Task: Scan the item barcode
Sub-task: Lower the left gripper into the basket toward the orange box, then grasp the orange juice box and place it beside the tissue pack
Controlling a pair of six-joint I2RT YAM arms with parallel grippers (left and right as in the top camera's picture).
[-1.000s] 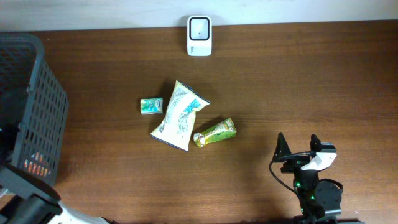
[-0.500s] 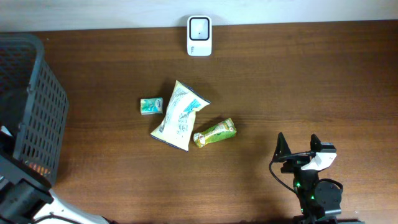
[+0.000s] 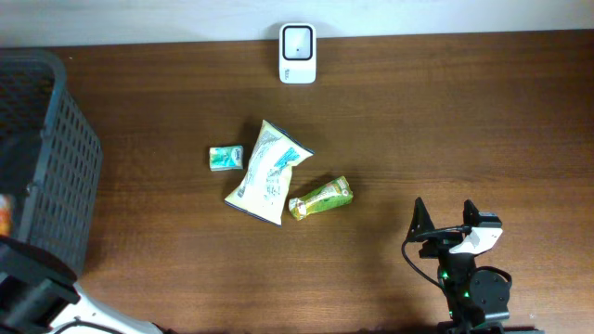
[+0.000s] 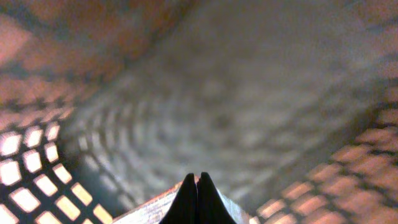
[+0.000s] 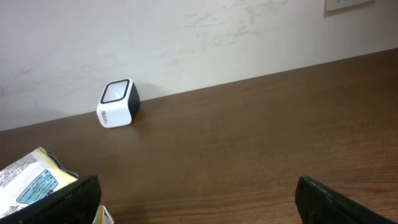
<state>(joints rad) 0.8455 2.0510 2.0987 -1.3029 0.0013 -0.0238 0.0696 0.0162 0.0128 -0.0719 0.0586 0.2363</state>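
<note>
Basket: a dark mesh basket [image 3: 51, 139] is seen at the left end of the table [image 3: 464, 121]. A sliver of something orange is glimpsed by its left side, too small to be named.
Left gripper: the left gripper [image 4: 197, 196] is caught only in its wrist view, with blurred mesh all around. The jaws are pressed together tip to tip. A pale edge is seen beneath them, and whether anything is pinched cannot be told.
Green packet: a small green packet [image 3: 225, 158] is laid flat left of centre, just beside the bag.
Snack bag: a white snack bag [image 3: 267, 173] is found mid-table, set on a slant.
Green pouch: a crumpled green pouch [image 3: 321, 198] is placed at the bag's near right corner, touching or nearly so.
Scanner: the white scanner [image 3: 297, 41] is stood at the far edge, well apart from all three items.
Right gripper: the right gripper [image 3: 450, 227] is held at the near right, its jaws spread wide with nothing between them.
</note>
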